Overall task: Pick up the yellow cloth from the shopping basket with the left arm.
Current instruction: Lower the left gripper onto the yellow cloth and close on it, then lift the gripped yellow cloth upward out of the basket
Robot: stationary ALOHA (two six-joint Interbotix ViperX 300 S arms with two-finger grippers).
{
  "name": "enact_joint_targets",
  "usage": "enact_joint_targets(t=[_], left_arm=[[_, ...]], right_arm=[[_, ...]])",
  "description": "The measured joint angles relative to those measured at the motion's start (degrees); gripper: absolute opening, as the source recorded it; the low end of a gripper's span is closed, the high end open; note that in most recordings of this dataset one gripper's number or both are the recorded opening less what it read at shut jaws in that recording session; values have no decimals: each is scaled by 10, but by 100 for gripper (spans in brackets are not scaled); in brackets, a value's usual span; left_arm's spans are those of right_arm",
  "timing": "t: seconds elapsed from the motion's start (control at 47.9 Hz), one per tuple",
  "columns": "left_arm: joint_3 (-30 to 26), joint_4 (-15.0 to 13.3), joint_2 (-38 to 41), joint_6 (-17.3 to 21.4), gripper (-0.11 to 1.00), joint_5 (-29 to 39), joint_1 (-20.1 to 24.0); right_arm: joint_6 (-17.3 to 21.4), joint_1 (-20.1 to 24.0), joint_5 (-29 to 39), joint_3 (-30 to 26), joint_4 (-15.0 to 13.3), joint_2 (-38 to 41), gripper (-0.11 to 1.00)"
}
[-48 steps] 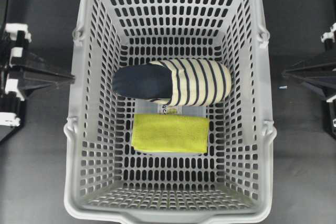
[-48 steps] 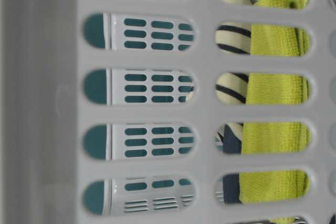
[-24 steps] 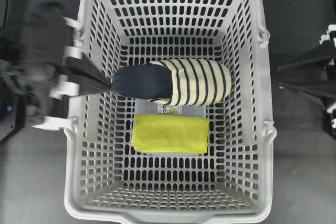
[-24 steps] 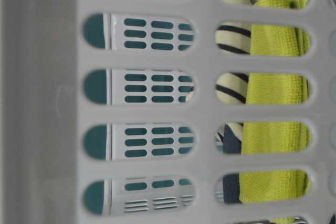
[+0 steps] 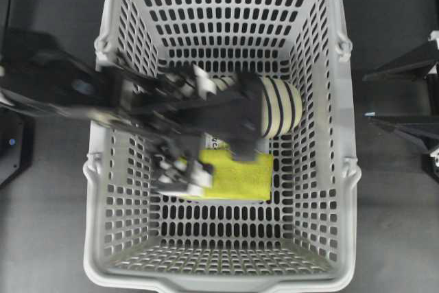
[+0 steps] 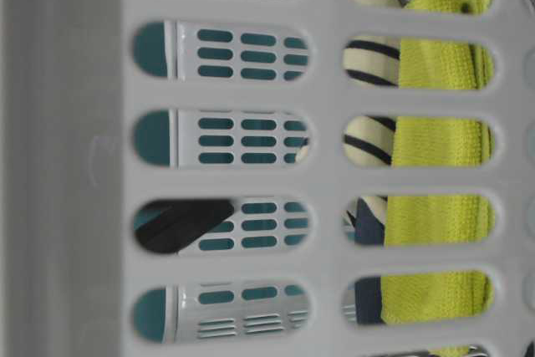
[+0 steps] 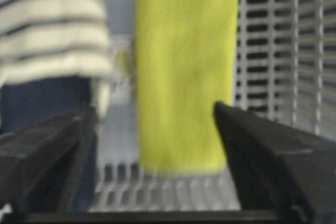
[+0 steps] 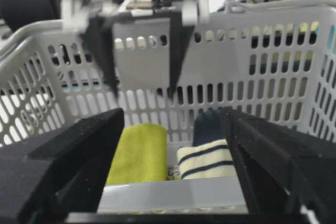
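Two spread fingers of the left end effector (image 7: 152,129) frame the yellow cloth (image 7: 184,72) below.

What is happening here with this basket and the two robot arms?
The left arm has reached over the rim of the grey shopping basket, and its open left gripper hangs above the things inside without touching them. The yellow cloth lies flat on the basket floor, partly on a clear plastic box, beside a striped slipper. Nothing is grasped yet. The right gripper is open and waits outside the basket.
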Motion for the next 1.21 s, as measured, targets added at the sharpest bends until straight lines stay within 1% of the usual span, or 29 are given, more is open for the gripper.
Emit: enact_joint_targets(t=[0.125,0.292,0.417,0.542,0.647,0.689,0.73,0.897,0.96,1.106,1.21], left_arm=[[-14,0,51,-1,84,1,-5],[-15,1,98,0,84,0,-5],[-11,0,109,4,84,-7,-6],[7,1,111,4,83,-34,-7],[23,1,110,3,80,-56,-7],[28,0,109,4,77,-62,-7],[33,0,107,6,69,-66,-7],[37,0,105,8,25,-68,-9],[36,0,105,8,12,-68,-10],[29,1,96,12,12,-65,-11],[11,1,83,15,12,-53,-8]], right_arm=[[0,0,-5,0,-1,1,71],[0,-1,-18,0,-1,-1,71],[-2,-2,-20,0,-1,-2,71],[-2,-3,-21,0,-1,-4,71],[-2,-4,-21,2,-1,-4,71],[-3,-4,-21,4,-1,-4,71],[-2,-4,-21,4,-1,-4,71],[-2,-4,-21,4,-1,-4,71],[-3,-4,-21,5,-1,-4,71],[-3,-4,-21,5,0,-5,71],[-2,-4,-21,5,0,-5,71]])
